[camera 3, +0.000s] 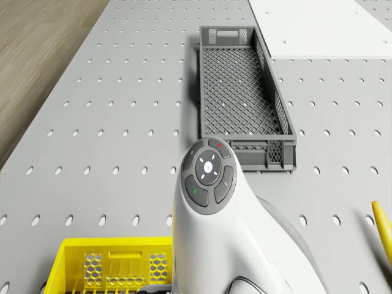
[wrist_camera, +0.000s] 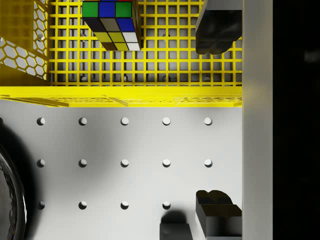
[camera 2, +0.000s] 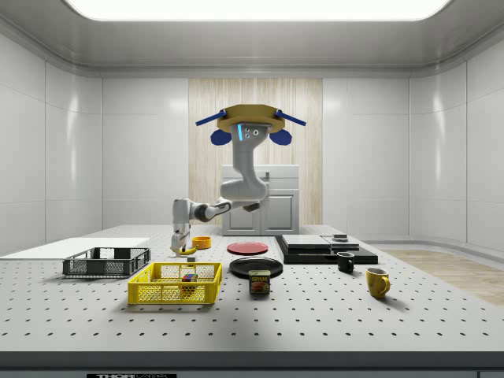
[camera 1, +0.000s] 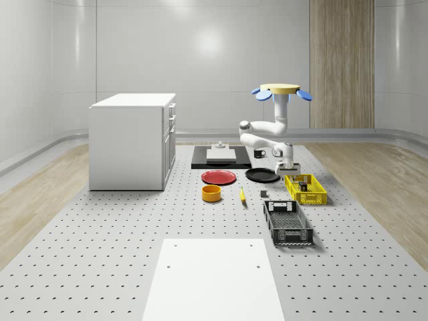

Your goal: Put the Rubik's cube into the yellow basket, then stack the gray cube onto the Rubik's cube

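Partly cropped, Rubik's cube (wrist_camera: 112,24) sits in yellow basket (wrist_camera: 120,95); fingers (wrist_camera: 218,31) wide apart, empty.

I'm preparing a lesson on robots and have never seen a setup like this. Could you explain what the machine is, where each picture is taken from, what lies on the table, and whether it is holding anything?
These are simulator renders. The machine is a drone with four rotors carrying a white jointed arm that ends in a two-finger gripper. The drone hovers above the table's far side, near the yellow basket.

One picture looks down on the whole room, one looks from the side, one from the drone's body, one from the wrist along the gripper.

On the perforated table lie the yellow basket with the Rubik's cube inside, a gray crate, a red plate, a black plate, an orange bowl, mugs and a can.

The gripper's fingers are spread apart over the basket's edge, holding nothing.
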Robot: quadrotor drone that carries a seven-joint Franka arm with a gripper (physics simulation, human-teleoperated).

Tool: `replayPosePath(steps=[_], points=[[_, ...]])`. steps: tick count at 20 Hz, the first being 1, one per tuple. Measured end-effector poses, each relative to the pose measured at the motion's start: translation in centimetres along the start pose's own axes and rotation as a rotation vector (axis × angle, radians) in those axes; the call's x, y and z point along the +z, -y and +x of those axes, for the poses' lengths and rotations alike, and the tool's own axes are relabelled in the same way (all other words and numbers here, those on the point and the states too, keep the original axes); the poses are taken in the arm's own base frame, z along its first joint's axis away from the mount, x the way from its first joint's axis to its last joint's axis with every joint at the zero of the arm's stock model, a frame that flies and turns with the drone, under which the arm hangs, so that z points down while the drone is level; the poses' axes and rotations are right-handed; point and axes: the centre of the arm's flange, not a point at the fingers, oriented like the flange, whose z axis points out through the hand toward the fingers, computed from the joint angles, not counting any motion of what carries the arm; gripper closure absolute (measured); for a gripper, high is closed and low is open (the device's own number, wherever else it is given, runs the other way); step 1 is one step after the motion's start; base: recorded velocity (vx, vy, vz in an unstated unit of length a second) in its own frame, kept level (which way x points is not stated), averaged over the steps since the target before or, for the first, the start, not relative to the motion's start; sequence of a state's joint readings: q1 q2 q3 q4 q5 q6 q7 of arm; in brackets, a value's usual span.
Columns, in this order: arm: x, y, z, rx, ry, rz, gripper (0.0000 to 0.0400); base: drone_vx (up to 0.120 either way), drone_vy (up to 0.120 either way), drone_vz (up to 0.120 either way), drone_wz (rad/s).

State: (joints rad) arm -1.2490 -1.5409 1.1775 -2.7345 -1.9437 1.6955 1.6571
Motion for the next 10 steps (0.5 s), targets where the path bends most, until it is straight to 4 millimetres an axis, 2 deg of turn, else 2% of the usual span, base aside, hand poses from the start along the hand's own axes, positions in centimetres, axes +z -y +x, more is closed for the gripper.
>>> replayPosePath(steps=[1, 4, 10], points=[[0.0, 0.0, 0.0, 0.0, 0.0, 0.0, 0.0, 0.0, -0.12, 0.0, 0.0], [0.0, 0.0, 0.0, 0.0, 0.0, 0.0, 0.0, -0.107, -0.12, 0.0, 0.0], [0.0, 0.0, 0.0, 0.0, 0.0, 0.0, 0.0, 0.0, -0.12, 0.0, 0.0]])
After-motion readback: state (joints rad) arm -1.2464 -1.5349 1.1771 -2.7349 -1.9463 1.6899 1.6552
